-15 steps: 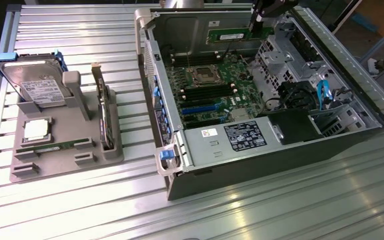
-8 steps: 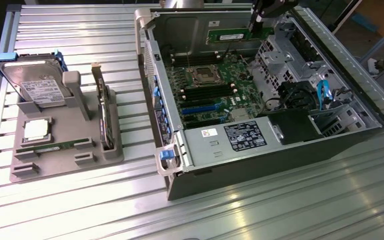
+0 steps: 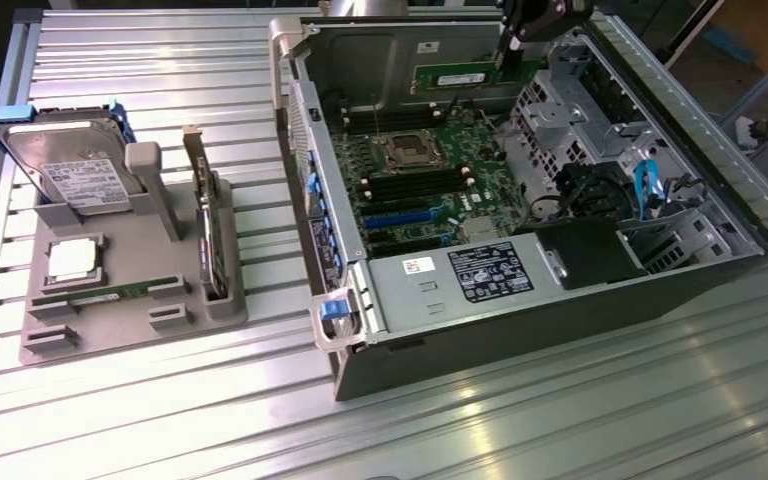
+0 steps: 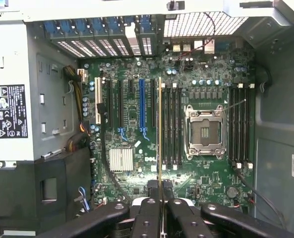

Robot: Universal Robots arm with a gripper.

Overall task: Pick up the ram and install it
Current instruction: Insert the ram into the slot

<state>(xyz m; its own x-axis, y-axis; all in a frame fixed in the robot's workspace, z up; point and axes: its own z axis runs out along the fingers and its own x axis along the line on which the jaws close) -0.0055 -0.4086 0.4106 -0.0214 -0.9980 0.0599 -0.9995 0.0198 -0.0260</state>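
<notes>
One ram [image 3: 471, 78] is held in the pincer [image 3: 508, 55], whose jaws are closed almost fully on the thin green board. It hangs over the open computer case [image 3: 357, 60] at the top of the exterior view, toward the exterior view's right. In the wrist view I see this stick edge-on, as a thin line over the motherboard [image 4: 132, 109] and near the dark memory slots [image 4: 171, 126], while a second green stick [image 3: 91, 293] lies in the grey tray [image 3: 131, 330] on the bench [image 3: 518, 420], at the exterior view's lower left.
</notes>
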